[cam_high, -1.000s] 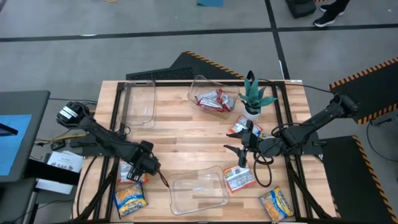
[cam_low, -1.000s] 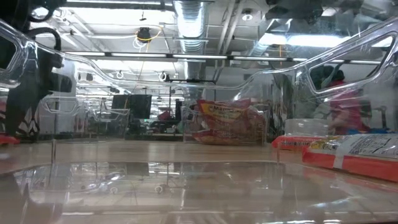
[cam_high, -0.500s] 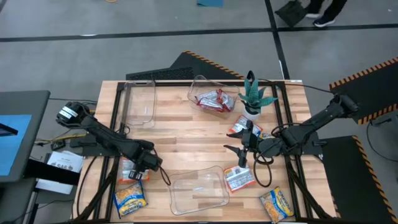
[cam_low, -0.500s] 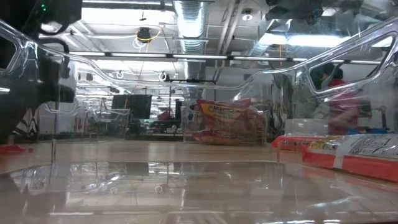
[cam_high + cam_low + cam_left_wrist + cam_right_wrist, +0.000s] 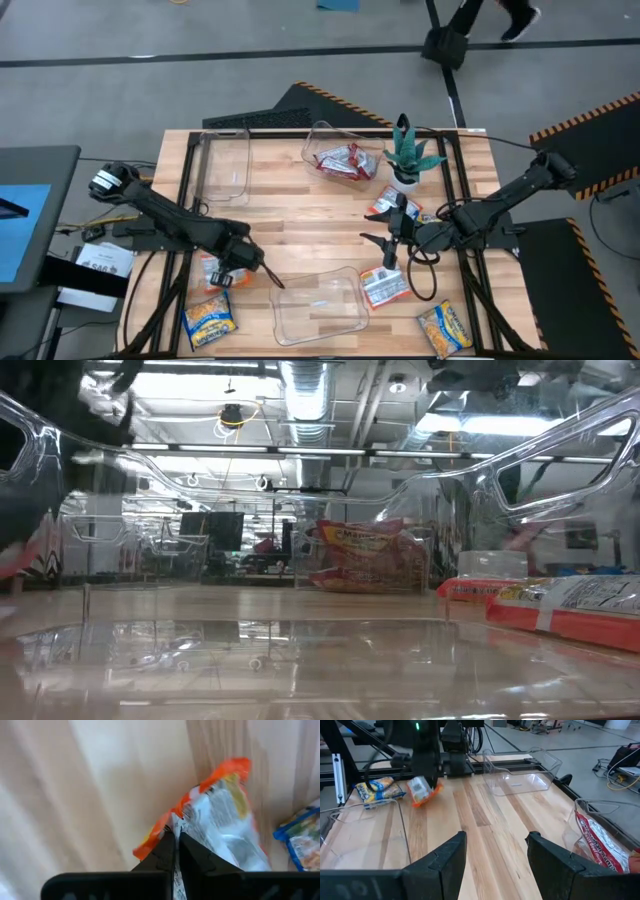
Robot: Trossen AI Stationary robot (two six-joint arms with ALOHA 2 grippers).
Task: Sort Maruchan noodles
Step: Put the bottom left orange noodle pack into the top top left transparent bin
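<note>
A pale butcher-block table (image 5: 300,225) with a black frame stands on a grey floor crossed by dark lines; black-and-yellow hazard mats lie at its far edge and to the right, and a person's legs show at the top of the high view. The low view looks across the wood into a hall with ceiling lights and ducts.

The left gripper (image 5: 175,851) has its fingers pinched together on the edge of an orange packet (image 5: 220,827), orange-rimmed with a pale printed face, which hangs from the grip just above the wood near the table's front left, as the right wrist view shows. A yellow-and-blue packet (image 5: 210,318) lies just in front of it at the front left corner. The right gripper (image 5: 383,240) hovers right of centre, fingers spread apart, holding nothing. A red-and-white packet (image 5: 384,285) lies in front of it, another yellow-and-blue packet (image 5: 443,327) at the front right corner, and one more packet (image 5: 382,206) near the potted plant (image 5: 408,155).

Three clear bins: the back left bin (image 5: 224,165) holds nothing visible, the back centre bin (image 5: 318,140) holds red-and-white packets (image 5: 345,163), and the front bin (image 5: 318,310) shows no contents
</note>
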